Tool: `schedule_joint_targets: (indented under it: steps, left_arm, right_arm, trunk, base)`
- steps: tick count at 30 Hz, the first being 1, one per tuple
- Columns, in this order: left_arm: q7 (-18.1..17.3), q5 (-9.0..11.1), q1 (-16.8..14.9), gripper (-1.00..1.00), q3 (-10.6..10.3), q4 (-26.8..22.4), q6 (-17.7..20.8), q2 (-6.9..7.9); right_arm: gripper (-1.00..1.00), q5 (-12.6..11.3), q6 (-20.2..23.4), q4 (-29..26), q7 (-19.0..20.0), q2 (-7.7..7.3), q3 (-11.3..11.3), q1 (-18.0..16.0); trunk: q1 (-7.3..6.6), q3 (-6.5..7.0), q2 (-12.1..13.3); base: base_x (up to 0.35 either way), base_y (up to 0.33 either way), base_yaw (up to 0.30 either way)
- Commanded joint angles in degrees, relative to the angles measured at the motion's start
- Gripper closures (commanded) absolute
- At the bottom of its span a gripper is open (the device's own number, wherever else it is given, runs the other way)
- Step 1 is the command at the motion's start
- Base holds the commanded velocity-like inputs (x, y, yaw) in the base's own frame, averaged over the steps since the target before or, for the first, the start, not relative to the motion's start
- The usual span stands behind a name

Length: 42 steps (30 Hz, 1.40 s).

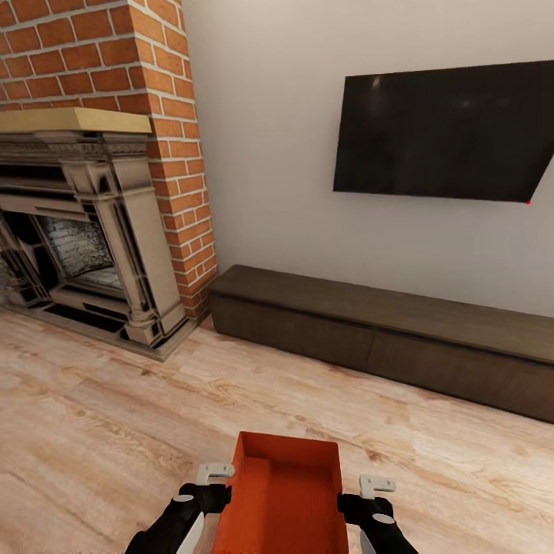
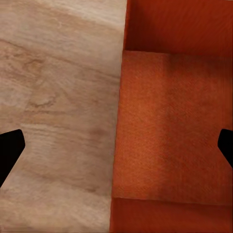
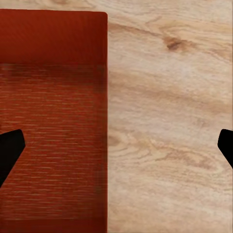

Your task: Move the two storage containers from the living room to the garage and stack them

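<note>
I was in the living room, facing the red brick fireplace point(image 1: 100, 69), the black wall TV point(image 1: 446, 135) and a long, low dark-wood TV cabinet point(image 1: 385, 331) under it. One storage container point(image 1: 281, 496) sat low in front of my trunk, on the light wood plank floor point(image 1: 92, 415), between my two arms.

My left pincer point(image 1: 209, 481) was at the container's left long wall and my right pincer point(image 1: 369, 492) at its right long wall. In each wrist view the two dark fingertips stood wide apart, with the wall's rim running between them, one tip over the bin's inside and the other over the planks point(image 3: 170, 121). So both pincers looked spread, straddling the walls. Whether they were actually bearing on the plastic I could not tell.

The container was an orange-red, shallow, open-top rectangular bin with straight thin walls and a finely ribbed bottom point(image 2: 170, 121). I judged it light and fairly stiff, though thin walls may flex if squeezed hard. The plastic looked smooth and probably slippery, so I judged the best hold to be on the two long walls at mid-length, opposite each other, keeping it level.
</note>
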Motion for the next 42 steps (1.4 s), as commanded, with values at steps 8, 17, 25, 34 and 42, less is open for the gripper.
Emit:
schedule_joint_targets:
  steps: [8,17,25,34,42]
  left_arm:
    - [0.3,-0.3,0.0,-1.00,0.1,-0.2,0.4,-0.06]
    - [0.5,-0.1,0.0,-1.00,0.4,-1.3,0.5,-0.30]
    - [0.3,-0.1,0.0,-1.00,0.4,-1.4,1.1,-0.30]
    - [0.1,-0.2,0.0,-1.00,0.3,-1.4,1.1,-0.23]
    - [0.2,-0.2,0.0,-1.00,0.2,-1.2,1.1,-0.18]
  right_arm:
    - [-1.00,0.6,0.4,-0.1,0.0,0.06,-0.3,0.0]
    - [-1.00,0.6,0.4,-0.1,0.0,0.06,-0.3,0.0]
    - [-1.00,0.6,0.4,-0.1,-0.1,0.10,-0.3,0.0]
    - [-1.00,0.6,0.4,-0.1,-0.1,0.13,-0.3,0.0]
    - [-1.00,0.6,0.3,-0.1,-0.1,0.15,-0.2,0.0]
  trunk:
    - [-0.01,-0.73,0.0]
    - [-0.01,-1.48,0.0]
    - [0.43,-2.52,-0.8]
    - [2.41,-4.89,-4.4]
    - [3.95,-6.82,-7.2]
  base:
    - [0.000,0.000,0.140]
    - [0.000,0.000,0.140]
    - [0.000,0.000,0.140]
    - [0.000,0.000,0.140]
    - [0.000,0.000,0.140]
